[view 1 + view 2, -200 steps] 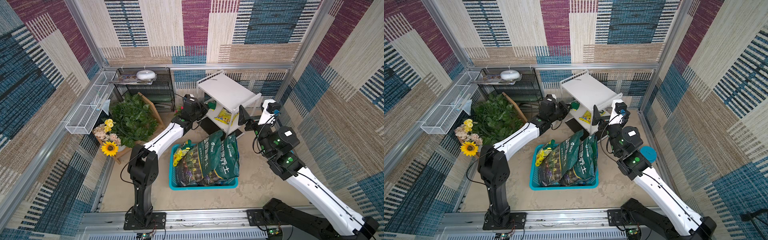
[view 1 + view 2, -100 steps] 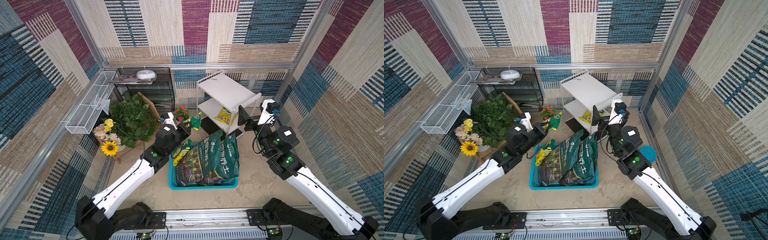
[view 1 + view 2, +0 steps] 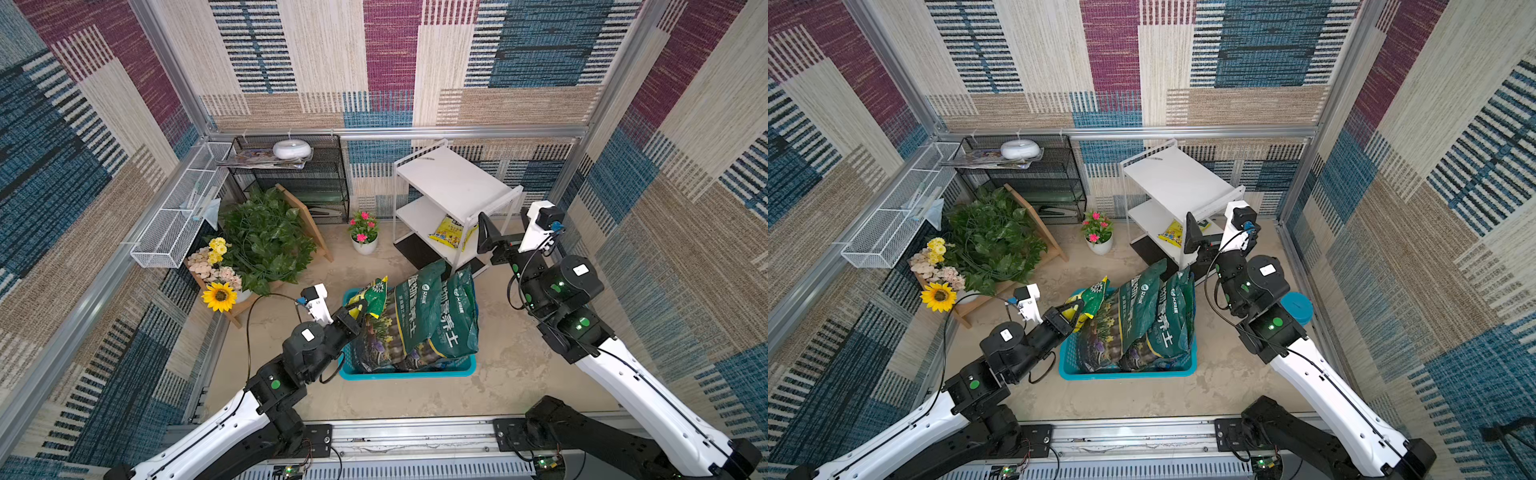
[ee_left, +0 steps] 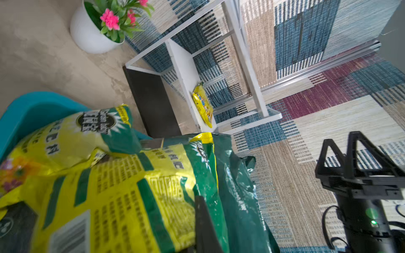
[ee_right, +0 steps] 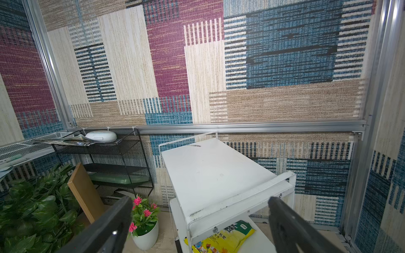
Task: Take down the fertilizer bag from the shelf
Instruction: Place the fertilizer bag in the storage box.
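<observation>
While the left claw (image 3: pixel 356 312) is clamped tight on a green and yellow bag (image 3: pixel 374 291) over the blue basket (image 3: pixel 407 371) in both top views, a yellow bag (image 3: pixel 451 235) lies on the lower board of the shelf (image 3: pixel 453 183), with the right claw (image 3: pixel 496 239) spread wide and empty nearby. Left wrist: bag (image 4: pixel 131 197) against a finger (image 4: pixel 205 221). Right wrist: shelf (image 5: pixel 214 170) between parted fingers (image 5: pixel 105 225).

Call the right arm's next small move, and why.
Probably dip the right gripper toward the yellow fertilizer bag on the shelf, lower board: its jaws are wide open, empty, aimed at the top board above it. The left gripper is shut on a small green bag.
</observation>
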Controlling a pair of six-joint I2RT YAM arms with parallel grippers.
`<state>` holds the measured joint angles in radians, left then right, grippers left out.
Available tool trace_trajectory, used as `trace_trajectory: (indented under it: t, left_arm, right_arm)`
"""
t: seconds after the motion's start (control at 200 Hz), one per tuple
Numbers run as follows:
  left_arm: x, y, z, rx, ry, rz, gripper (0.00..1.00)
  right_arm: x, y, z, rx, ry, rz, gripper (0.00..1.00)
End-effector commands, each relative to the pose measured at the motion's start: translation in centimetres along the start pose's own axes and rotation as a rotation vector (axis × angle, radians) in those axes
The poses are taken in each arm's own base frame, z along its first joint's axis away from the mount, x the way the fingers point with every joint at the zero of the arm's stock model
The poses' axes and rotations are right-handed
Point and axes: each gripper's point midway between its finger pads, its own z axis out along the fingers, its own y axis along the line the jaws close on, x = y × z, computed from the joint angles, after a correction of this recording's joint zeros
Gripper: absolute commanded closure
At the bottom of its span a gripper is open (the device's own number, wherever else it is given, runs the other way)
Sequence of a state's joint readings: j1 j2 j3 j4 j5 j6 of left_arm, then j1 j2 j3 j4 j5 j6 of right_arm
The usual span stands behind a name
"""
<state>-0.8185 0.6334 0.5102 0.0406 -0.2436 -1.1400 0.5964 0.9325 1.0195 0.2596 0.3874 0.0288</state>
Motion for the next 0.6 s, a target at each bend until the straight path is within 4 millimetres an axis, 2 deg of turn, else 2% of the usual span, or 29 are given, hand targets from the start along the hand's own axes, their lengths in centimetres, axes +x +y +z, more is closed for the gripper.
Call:
trace_trajectory:
  t: [0.0,0.04,0.155,0.416,0.596]
  left_arm:
    - [-0.3,0.1,-0.4,0.006,-0.074,-0.055,1.00]
    - [0.1,0.6,-0.5,-0.004,-0.080,-0.065,1.00]
    - [1.0,1.5,-0.7,-0.018,-0.104,-0.063,1.00]
    - [3.4,4.1,1.3,-0.027,-0.109,-0.081,1.00]
    - [3.9,4.5,1.9,-0.002,-0.120,-0.108,1.00]
  right_arm:
    - [-0.4,0.0,-0.1,-0.005,-0.016,0.018,0.00]
    - [0.2,0.1,-0.1,-0.006,0.010,0.009,0.00]
    - [0.2,0.1,-0.4,-0.015,0.009,0.017,0.00]
    - [-0.2,0.1,-1.1,-0.032,-0.001,0.037,0.00]
    - [-0.3,0.2,-1.3,-0.038,-0.003,0.041,0.00]
